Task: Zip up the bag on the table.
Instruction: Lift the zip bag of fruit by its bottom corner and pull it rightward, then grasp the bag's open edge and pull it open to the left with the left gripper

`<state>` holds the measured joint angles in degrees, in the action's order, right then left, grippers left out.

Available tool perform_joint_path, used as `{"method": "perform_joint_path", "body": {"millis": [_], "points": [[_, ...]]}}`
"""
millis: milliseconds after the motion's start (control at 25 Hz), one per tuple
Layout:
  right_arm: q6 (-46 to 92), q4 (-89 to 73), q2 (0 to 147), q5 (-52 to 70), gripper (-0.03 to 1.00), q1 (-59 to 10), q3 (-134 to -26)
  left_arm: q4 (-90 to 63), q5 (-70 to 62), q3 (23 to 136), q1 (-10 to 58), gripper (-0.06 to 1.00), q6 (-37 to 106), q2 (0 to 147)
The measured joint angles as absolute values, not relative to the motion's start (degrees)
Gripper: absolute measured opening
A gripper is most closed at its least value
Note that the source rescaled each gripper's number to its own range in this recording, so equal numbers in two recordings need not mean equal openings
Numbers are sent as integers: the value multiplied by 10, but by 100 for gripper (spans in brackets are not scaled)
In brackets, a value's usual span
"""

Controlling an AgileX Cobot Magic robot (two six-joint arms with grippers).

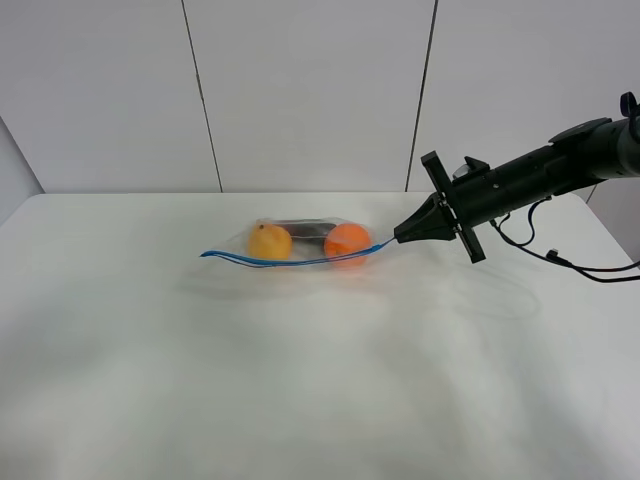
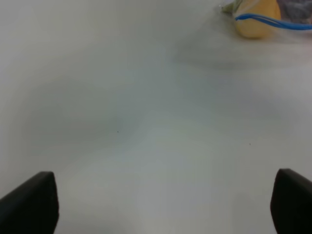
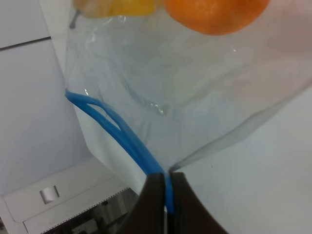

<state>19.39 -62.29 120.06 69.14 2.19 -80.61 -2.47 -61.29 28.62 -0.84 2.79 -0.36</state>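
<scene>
The clear bag [image 1: 300, 250] lies on the white table [image 1: 300, 380] near the far middle, with two orange balls [image 1: 347, 241] and a dark object [image 1: 305, 230] inside. Its blue zipper strip [image 1: 280, 262] runs along the near edge. My right gripper [image 1: 398, 238] is shut on the right end of the zipper strip [image 3: 131, 141]; the strip's two sides part further along. An orange ball [image 3: 214, 14] shows close in the right wrist view. My left gripper [image 2: 165, 204] is open over bare table; the bag's end with a yellow-orange ball [image 2: 257, 19] lies beyond it. The left arm is out of the exterior view.
The right arm [image 1: 540, 170] reaches in from the right with cables [image 1: 560, 260] trailing onto the table. White wall panels [image 1: 310, 90] stand behind the table's far edge.
</scene>
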Motion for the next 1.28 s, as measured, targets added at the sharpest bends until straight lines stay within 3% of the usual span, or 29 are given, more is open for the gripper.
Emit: {"method": "perform_joint_path", "body": {"millis": [400, 800, 960, 1280], "points": [[202, -624, 1201, 691, 0, 22, -806, -24, -596, 316, -8, 100, 28, 24], [203, -624, 1201, 691, 0, 22, -806, -28, -566, 560, -8, 100, 56, 399], [203, -624, 1201, 691, 0, 22, -806, -28, -556, 639, -8, 100, 163, 544], [203, -625, 1201, 691, 0, 22, -806, -113, -441, 670, -8, 100, 565, 729]]}}
